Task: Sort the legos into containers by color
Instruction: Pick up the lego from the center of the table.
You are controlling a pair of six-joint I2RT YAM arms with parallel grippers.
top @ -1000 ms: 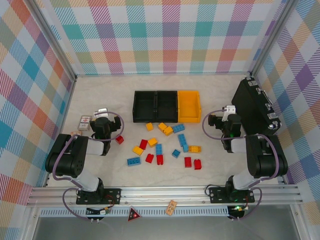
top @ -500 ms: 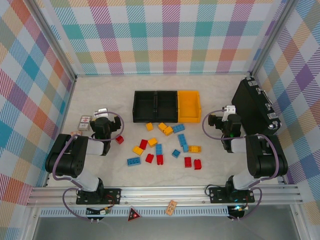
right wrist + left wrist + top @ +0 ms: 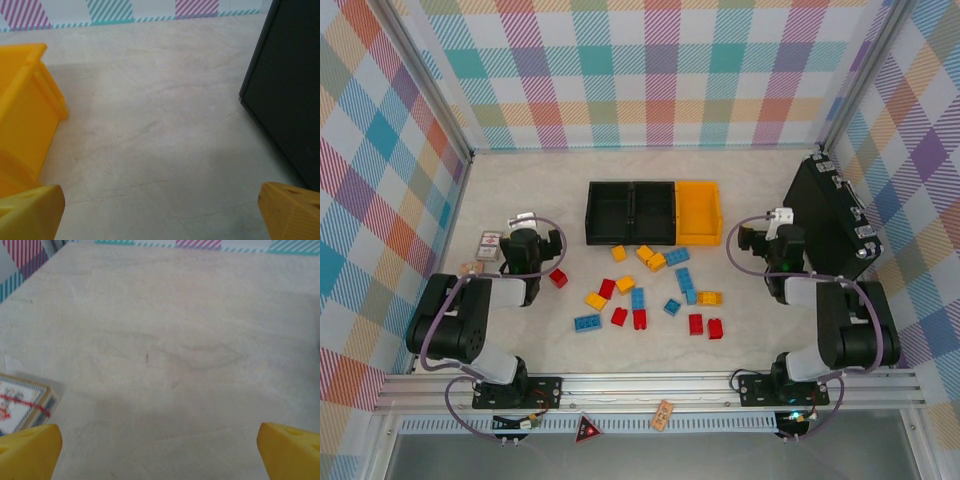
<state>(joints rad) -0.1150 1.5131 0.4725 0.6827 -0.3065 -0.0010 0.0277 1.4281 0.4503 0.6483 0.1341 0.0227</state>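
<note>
Red, yellow and blue legos (image 3: 638, 296) lie scattered on the table's middle, in front of the containers. Those are two black bins (image 3: 610, 212) (image 3: 654, 212) and a yellow-orange bin (image 3: 699, 212) in a row. One red lego (image 3: 558, 278) lies just right of the left arm. My left gripper (image 3: 523, 224) is open over bare table, its yellow fingertips (image 3: 27, 450) far apart with nothing between them. My right gripper (image 3: 781, 220) is open too, fingertips (image 3: 292, 210) wide over bare table. It sits between the yellow-orange bin (image 3: 22, 110) and a black case.
A large black hard case (image 3: 830, 215) (image 3: 290, 90) stands at the right wall. Printed cards (image 3: 490, 245) (image 3: 20, 407) lie left of the left gripper. An orange piece (image 3: 663, 413) and a red triangle (image 3: 586, 430) rest on the front rail. Plaid walls enclose three sides.
Both arms have shifted slightly, the wrists a little farther from their bases. Both grippers stay open. The legos and bins have not moved.
</note>
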